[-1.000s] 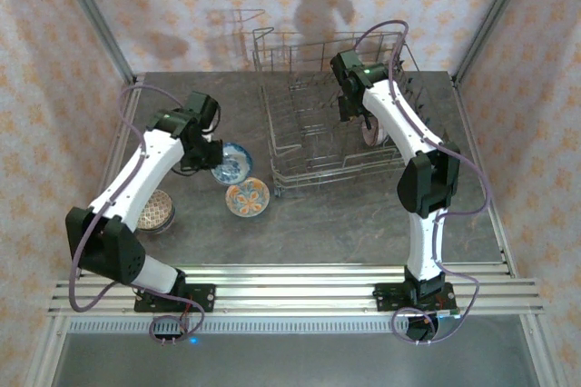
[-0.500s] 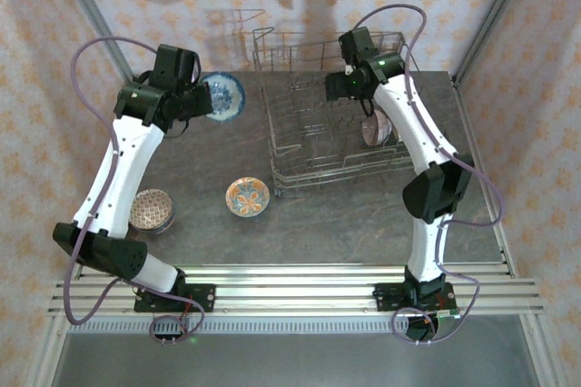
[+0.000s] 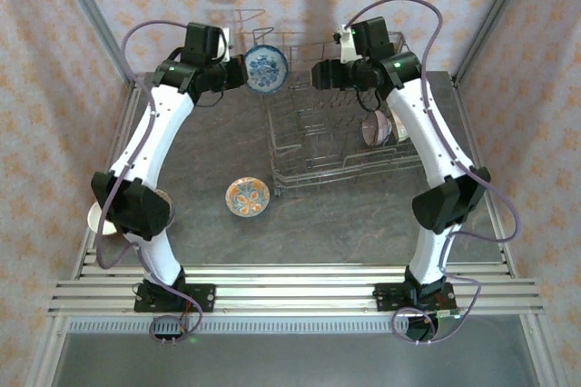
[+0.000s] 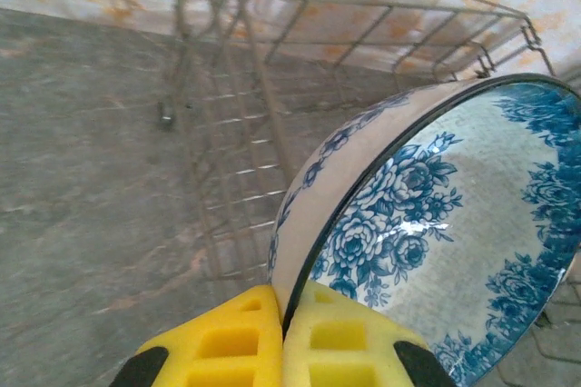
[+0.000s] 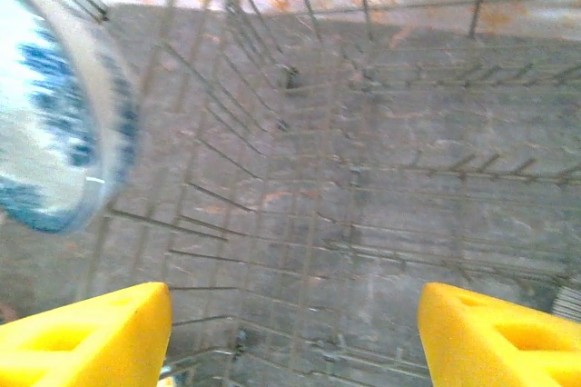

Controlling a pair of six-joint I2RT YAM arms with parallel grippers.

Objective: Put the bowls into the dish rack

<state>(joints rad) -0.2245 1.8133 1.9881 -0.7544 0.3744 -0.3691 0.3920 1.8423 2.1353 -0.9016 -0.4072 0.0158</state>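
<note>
Over the far left corner of the silvery wire dish rack, your left gripper clamps the blue-and-white floral ceramic bowl by its rim. Your right gripper gapes empty. One pinkish bowl sits racked at right, so most of the loading is ahead. The orange patterned bowl waits on the grey table. A pale rounded thing is mostly hidden by the left arm's elbow.

A large silvery wire dish rack sits at the back right of the grey table. A blue-flowered round ceramic bowl hangs on edge by the rack's far left corner. The left gripper, on the bowl's left, pinches its rim. The right gripper hovers over the rack's back, right of that bowl, its jaws apart. A pale ceramic bowl stands inside the rack's right side. An orange patterned ceramic bowl lies on the table near the rack's front left corner.
</note>
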